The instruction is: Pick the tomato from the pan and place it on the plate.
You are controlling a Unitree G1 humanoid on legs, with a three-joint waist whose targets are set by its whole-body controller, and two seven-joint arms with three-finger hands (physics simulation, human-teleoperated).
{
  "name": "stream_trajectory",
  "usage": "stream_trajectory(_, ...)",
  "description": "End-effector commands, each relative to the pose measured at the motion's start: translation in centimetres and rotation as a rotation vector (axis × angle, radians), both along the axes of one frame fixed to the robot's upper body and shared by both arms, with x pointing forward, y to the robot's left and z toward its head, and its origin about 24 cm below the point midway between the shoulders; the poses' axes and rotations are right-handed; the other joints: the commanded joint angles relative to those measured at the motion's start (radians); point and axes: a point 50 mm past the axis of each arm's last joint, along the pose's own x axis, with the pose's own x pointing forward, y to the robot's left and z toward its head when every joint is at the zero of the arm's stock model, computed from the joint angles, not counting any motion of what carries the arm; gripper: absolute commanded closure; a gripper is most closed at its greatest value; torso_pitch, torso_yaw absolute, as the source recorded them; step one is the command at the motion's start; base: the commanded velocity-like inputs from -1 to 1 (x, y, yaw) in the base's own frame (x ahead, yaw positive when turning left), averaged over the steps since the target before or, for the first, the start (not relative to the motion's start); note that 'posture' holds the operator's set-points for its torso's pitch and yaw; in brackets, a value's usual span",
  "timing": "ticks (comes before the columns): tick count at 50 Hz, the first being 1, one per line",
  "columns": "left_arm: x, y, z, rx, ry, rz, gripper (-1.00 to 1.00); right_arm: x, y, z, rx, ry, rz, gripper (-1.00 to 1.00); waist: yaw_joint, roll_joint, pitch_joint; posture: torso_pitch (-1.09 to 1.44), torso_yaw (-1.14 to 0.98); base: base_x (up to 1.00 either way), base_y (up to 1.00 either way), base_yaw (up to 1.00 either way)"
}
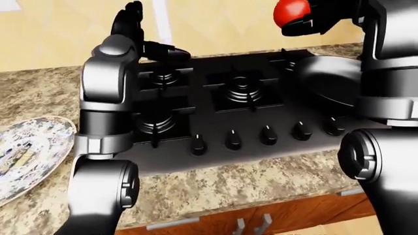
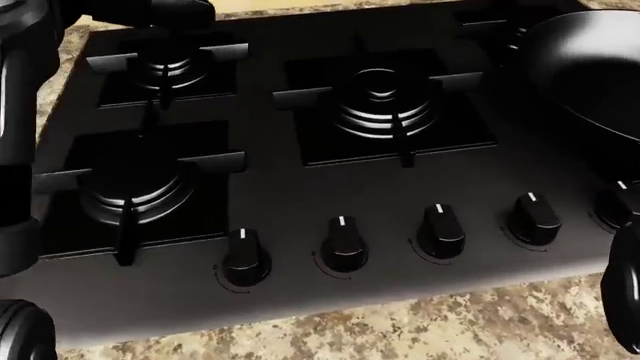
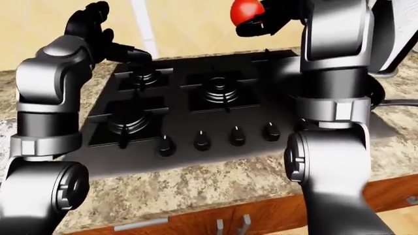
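Right robot hand (image 1: 307, 19) closed around the tomato (image 1: 290, 12), raised above the stove's (image 2: 300, 187) far right corner, over the pan (image 1: 330, 81). Left robot hand (image 1: 140, 34) open above the far left burner. Plate (image 1: 26, 152) at the table's (image 1: 215, 188) left edge.

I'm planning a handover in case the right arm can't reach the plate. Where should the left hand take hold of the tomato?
Grip the tomato on its bare rounded side facing the view's left, coming in from that side. The right hand clasps it from the right and below, and the left hand stands open and empty on that side.
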Motion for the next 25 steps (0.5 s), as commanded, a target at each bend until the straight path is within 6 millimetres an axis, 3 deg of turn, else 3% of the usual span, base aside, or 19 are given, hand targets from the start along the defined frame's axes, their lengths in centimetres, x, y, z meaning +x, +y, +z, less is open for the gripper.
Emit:
stream_trajectory(1,-0.85,0.30,2.94,0.007,-0.128,0.016,-1.00,-1.26,0.77,2.81,-0.017,-0.124,0.032,1.00,0.013,-0.002,-0.035,0.00,0.00,0.00,0.43,0.00)
stream_trajectory(4,-0.87,0.40,2.98,0.007,-0.128,0.017,-1.00,-1.22,0.81,2.80,-0.017,-0.124,0.033,1.00,0.004,0.041,-0.020,0.00,0.00,0.00,0.42,0.00)
stream_trajectory(6,-0.90,0.41,3.00,0.007,-0.129,0.017,-1.00,-1.25,0.88,2.86,-0.019,-0.124,0.034,1.00,-0.004,0.099,-0.024,0.00,0.00,0.00,0.43,0.00)
stream_trajectory(7,-0.91,0.41,3.03,0.007,-0.129,0.017,-1.00,-1.25,0.90,2.88,-0.019,-0.124,0.034,1.00,-0.009,0.134,-0.048,0.00,0.00,0.00,0.42,0.00)
stream_trajectory(8,-0.96,0.39,3.09,0.007,-0.130,0.016,-1.00,-1.26,0.92,2.93,-0.019,-0.125,0.036,1.00,0.001,0.101,-0.024,0.00,0.00,0.00,0.41,0.00)
stream_trajectory(9,-0.98,0.38,3.11,0.007,-0.131,0.016,-1.00,-1.24,0.93,2.91,-0.019,-0.125,0.036,1.00,-0.005,0.114,-0.014,0.00,0.00,0.00,0.41,0.00)
stream_trajectory(12,-0.99,0.41,3.14,0.007,-0.131,0.016,-1.00,-1.24,0.88,2.87,-0.019,-0.124,0.035,1.00,-0.001,0.077,-0.025,0.00,0.00,0.00,0.40,0.00)
stream_trajectory(20,-0.96,0.33,3.09,0.008,-0.131,0.015,-1.00,-1.30,0.86,2.84,-0.019,-0.123,0.036,1.00,-0.006,0.015,-0.012,0.00,0.00,0.00,0.38,0.00)
stream_trajectory(22,-0.96,0.33,3.10,0.008,-0.131,0.014,-1.00,-1.36,0.86,2.87,-0.020,-0.123,0.036,1.00,-0.004,-0.015,-0.011,0.00,0.00,0.00,0.38,0.00)
stream_trajectory(23,-0.96,0.33,3.11,0.008,-0.131,0.014,-1.00,-1.38,0.85,2.89,-0.020,-0.123,0.036,1.00,-0.002,-0.044,-0.020,0.00,0.00,0.00,0.38,0.00)
stream_trajectory(24,-0.96,0.28,3.08,0.008,-0.131,0.013,-1.00,-1.40,0.78,2.84,-0.020,-0.123,0.034,1.00,-0.007,-0.008,-0.015,0.00,0.00,0.00,0.38,0.00)
stream_trajectory(25,-0.96,0.27,3.06,0.009,-0.131,0.013,-1.00,-1.42,0.74,2.83,-0.019,-0.123,0.033,1.00,-0.002,-0.025,-0.021,0.00,0.00,0.00,0.37,0.00)
